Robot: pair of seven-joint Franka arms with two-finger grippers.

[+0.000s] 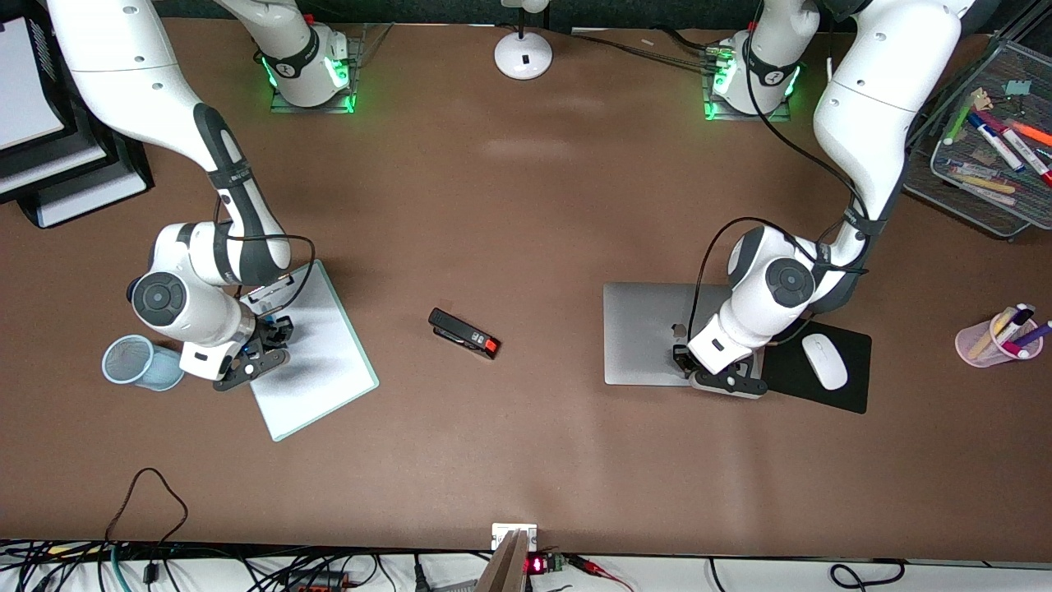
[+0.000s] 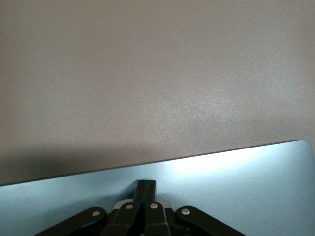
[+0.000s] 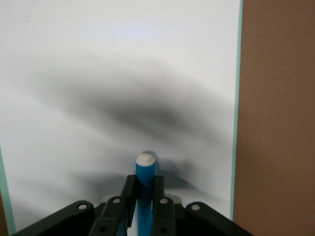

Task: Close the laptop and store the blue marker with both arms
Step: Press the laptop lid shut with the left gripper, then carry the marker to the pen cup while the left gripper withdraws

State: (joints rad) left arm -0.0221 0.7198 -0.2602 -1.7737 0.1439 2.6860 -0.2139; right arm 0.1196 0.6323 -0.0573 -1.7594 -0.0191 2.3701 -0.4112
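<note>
The laptop [image 1: 645,333] lies closed on the table toward the left arm's end, its silver lid and dark logo facing up. My left gripper [image 1: 713,374] is shut and empty, its fingertips pressed on the lid near the edge nearer the front camera. The left wrist view shows the shut gripper [image 2: 146,189] on the pale lid [image 2: 236,187]. My right gripper [image 1: 265,349] is shut on the blue marker [image 3: 145,173], which points its white end down over a white board [image 1: 320,362]. In the right wrist view the gripper [image 3: 145,189] clamps the blue barrel. The front view hides the marker.
A light blue mesh cup [image 1: 136,362] stands beside the right gripper. A black stapler [image 1: 464,333] lies mid-table. A white mouse [image 1: 824,360] sits on a black mouse pad [image 1: 855,386] beside the laptop. A pink pen cup [image 1: 996,337] and a mesh pen tray [image 1: 986,156] are at the left arm's end.
</note>
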